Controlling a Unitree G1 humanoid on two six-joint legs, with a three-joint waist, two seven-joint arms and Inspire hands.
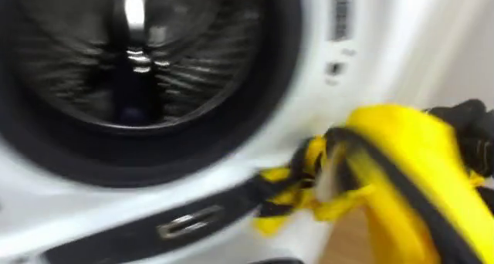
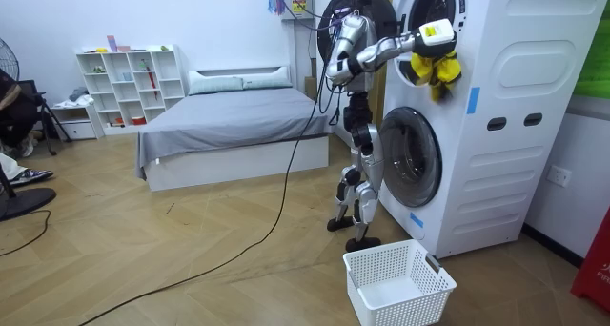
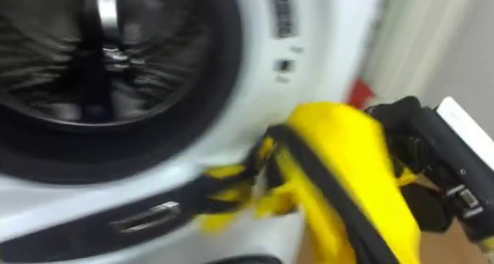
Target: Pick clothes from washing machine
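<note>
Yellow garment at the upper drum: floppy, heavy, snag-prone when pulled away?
Likely floppy: the yellow garment droops in folds from the right robot hand. Probably light, since one hand holds it up. Its dangling black-trimmed ends hang by the washing machine front, so they may trail or snag.

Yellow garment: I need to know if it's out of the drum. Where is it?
In the eye views the yellow garment hangs from the right hand, outside the drum, by its lower-right rim, over the washer's white front.
</note>
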